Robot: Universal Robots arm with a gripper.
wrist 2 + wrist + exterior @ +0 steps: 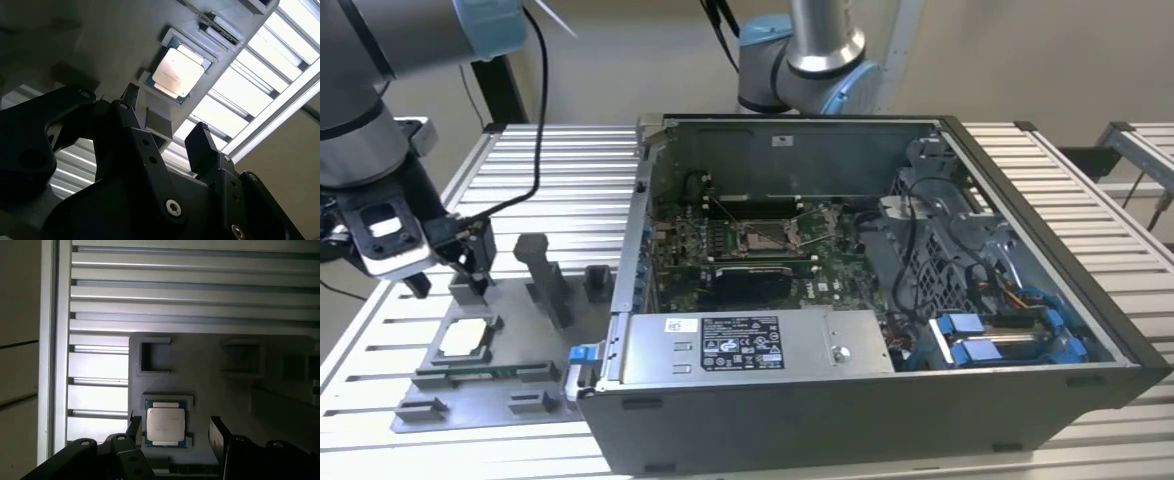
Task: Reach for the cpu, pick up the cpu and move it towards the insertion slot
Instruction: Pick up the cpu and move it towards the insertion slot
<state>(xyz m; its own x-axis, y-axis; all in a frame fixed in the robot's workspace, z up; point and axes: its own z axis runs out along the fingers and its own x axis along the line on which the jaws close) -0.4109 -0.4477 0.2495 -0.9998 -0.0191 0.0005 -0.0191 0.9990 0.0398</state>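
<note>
1. Your gripper (448,283) hangs over the grey fixture (534,350) on the slatted table (547,170). It is at the exterior view's left, beside the open case (854,420).
2. Its jaws stand apart and grip nothing. Both wrist views show two black fingers (216,432) with a clear gap between them.
3. The cpu (165,424) lies flat in a square recess of the fixture, pale face up, with nothing touching it.
4. In the first wrist view, you see the cpu in the gap between the fingers and below them, closer to one finger than the other.
5. The second wrist view takes the cpu (177,72) at a slant, out beyond the fingertips. A dark greenish edge rims its pale plate.
6. The exterior view shows the cpu (467,338) as a pale square on the fixture. It sits just below the gripper, on the side nearer the camera.
7. That view adds the insertion slot (767,237), a silvery frame with a dark centre on the green board (674,240) inside the case. It is well apart from both cpu and gripper.
8. It also gives you upright grey blocks (540,275) on the fixture between gripper and case. A second arm (801,60) stands behind the case.
9. The first wrist view adds another square recess (152,357) in the fixture, beyond the cpu.
</note>
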